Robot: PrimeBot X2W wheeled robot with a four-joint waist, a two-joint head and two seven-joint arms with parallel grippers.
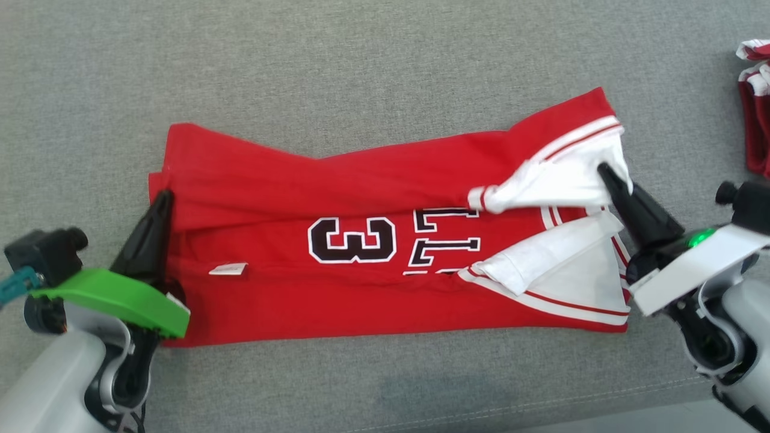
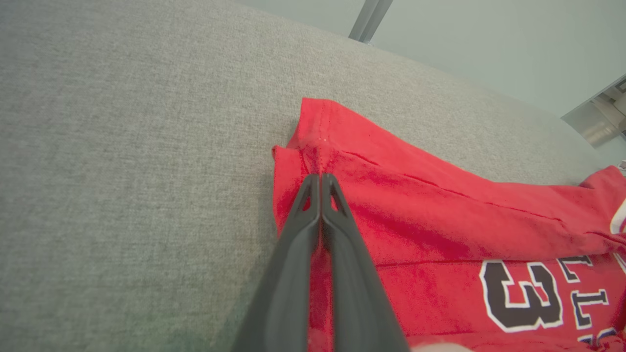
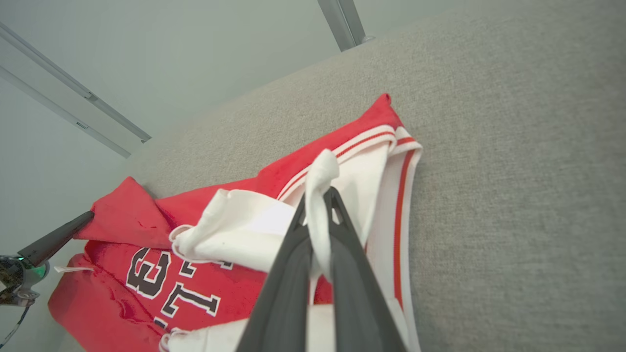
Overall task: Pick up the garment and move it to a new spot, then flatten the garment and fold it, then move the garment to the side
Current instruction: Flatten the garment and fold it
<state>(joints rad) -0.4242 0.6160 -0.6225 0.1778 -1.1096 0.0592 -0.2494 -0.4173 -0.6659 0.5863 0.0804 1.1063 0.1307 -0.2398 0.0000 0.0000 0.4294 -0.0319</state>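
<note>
On the grey upholstery (image 1: 385, 60) we see the red jersey (image 1: 361, 294) part-folded, left jaws pinching its hem (image 2: 318, 129), right jaws a white sleeve (image 1: 559, 180).

The left arm (image 1: 48, 379) is pale grey and rounded, topped by a curved green plate (image 1: 114, 297). Beside that plate sit a black camera block (image 1: 45, 252) and a teal cable (image 1: 18, 285). The left fingers (image 1: 147, 231) are long, black and tapered, with a triangular cut-out near each tip. The right arm (image 1: 746, 310) is the same grey, with a white plate (image 1: 686, 276), a green light (image 1: 701, 238) and matching right fingers (image 1: 637, 207).
</note>
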